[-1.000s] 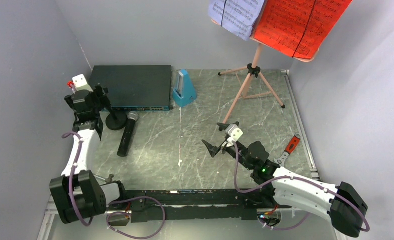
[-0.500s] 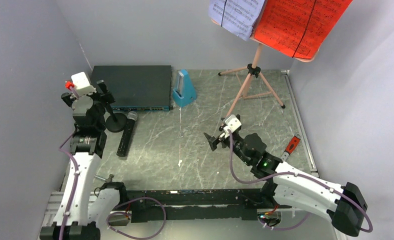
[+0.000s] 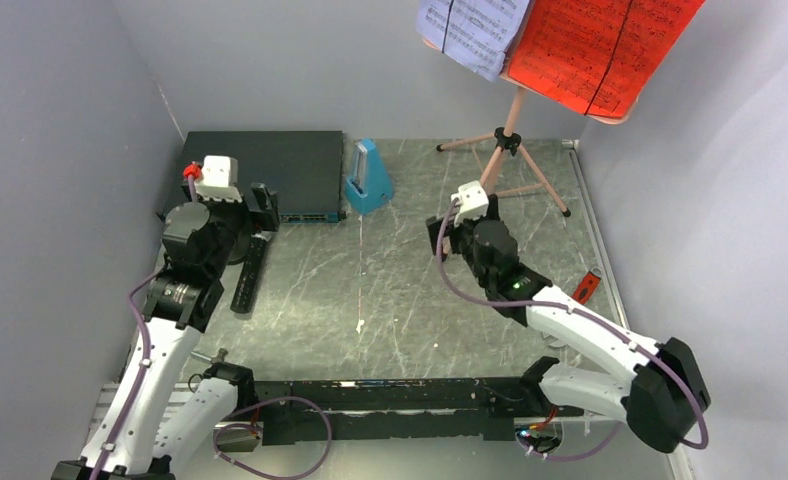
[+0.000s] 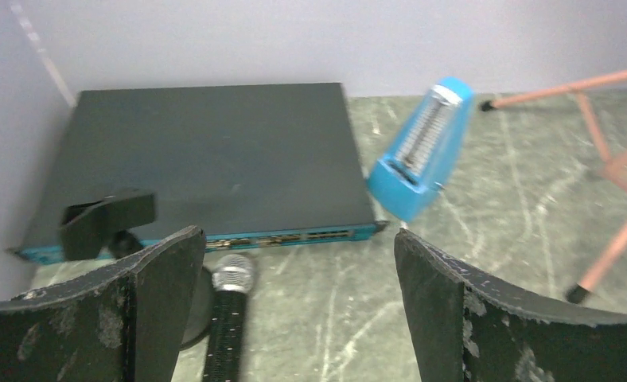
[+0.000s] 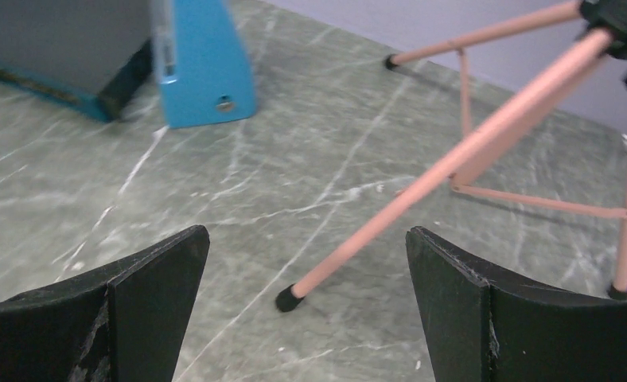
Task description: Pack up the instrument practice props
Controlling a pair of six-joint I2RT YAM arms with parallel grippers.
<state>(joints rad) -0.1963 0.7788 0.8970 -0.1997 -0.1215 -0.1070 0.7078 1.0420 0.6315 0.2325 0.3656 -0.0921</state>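
The pink tripod music stand (image 3: 510,140) stands upright at the far right of the table (image 3: 400,300), with the red sheet (image 3: 595,45) and the lavender sheet (image 3: 473,30) side by side on its board. The right gripper (image 5: 306,263) faces its near leg (image 5: 453,151) with jaws spread wide and nothing between them. That stand looks top-heavy, so a hold on the central stem near the hub should tip it less than a pull on one thin leg.

The microphone (image 4: 229,318) lies flat just in front of the flat black box (image 4: 207,151), beside its own stand, whose clip (image 4: 107,215) is empty. The left gripper (image 4: 294,263) hangs above it, jaws wide apart and holding nothing. It should probably close across the barrel, not the mesh head.

The blue metronome (image 3: 368,180) stands untouched beside the box.
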